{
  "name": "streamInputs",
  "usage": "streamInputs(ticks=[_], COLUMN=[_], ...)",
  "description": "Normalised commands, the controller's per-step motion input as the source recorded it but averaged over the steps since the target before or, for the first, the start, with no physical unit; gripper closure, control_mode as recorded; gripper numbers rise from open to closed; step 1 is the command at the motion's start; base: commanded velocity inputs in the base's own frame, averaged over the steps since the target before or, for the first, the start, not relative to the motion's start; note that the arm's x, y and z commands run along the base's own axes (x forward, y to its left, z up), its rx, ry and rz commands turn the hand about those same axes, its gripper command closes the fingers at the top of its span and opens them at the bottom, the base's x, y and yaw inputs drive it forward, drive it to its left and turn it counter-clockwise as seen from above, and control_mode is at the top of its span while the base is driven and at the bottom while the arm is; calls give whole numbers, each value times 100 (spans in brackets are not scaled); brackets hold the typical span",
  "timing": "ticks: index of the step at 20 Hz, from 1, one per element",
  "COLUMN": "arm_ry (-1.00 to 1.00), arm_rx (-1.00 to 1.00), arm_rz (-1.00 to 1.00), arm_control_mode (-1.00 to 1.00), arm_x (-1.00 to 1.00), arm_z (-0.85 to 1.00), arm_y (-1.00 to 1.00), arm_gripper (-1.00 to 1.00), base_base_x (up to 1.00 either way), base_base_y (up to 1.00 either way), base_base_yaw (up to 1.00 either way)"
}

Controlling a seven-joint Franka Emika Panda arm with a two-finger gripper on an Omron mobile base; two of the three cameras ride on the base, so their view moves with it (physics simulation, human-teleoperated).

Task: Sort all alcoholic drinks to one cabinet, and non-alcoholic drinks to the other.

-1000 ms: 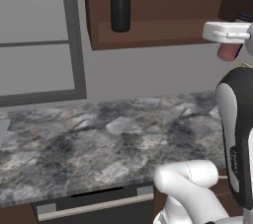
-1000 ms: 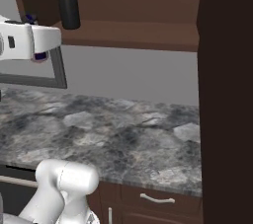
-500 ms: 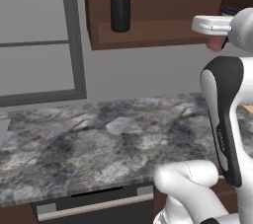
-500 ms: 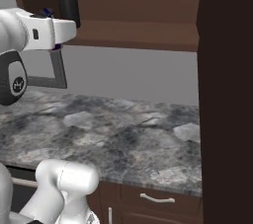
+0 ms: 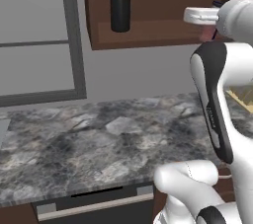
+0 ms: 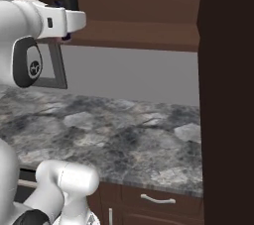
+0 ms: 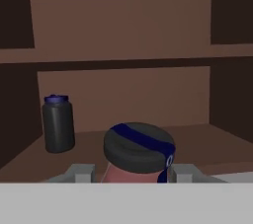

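Red bottle [image 7: 134,172] with dark cap, seen from the hand camera: its lower body is hidden behind the pale gripper body, and in the left base view only a reddish sliver shows behind the wrist. The gripper [image 7: 132,173] is clamped on this bottle, one finger [image 7: 81,172] against each side. Black bottle [image 5: 120,10] with blue lid stands upright on the bottom board of the open wall cabinet [image 5: 163,29], toward that cabinet's left wall; the red bottle is held in front of the cabinet's opening, right of the black bottle. A plank shelf [image 7: 123,54] crosses the cabinet higher up. Below the cabinet runs a grey marbled counter [image 5: 99,144]; a grey-framed window [image 5: 69,35] lies left of the cabinet, and a drawer front [image 6: 158,200] with a small handle sits under the counter. A dark door panel [image 6: 228,95] hides the cabinet's right end.
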Motion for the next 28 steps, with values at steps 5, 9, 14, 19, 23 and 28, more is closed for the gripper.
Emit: streamInputs(ticks=[5, 9, 14, 19, 23, 28], arm_ry=[5, 1, 0, 0, 0, 0], arm_rx=[0, 0, 0, 0, 0, 0], arm_rz=[0, 0, 0, 0, 0, 0], arm_control_mode=[-100, -100, -100, -100, -100, -100], arm_x=[52, 39, 32, 37, 33, 31], arm_z=[0, 0, 0, -10, -25, -23], arm_y=[-11, -12, -10, -12, -5, 0], arm_gripper=[100, 100, 100, 100, 100, 100], base_base_x=[0, 0, 0, 0, 0, 0], base_base_y=[0, 0, 0, 0, 0, 0], base_base_yaw=[0, 0, 0, 0, 0, 0])
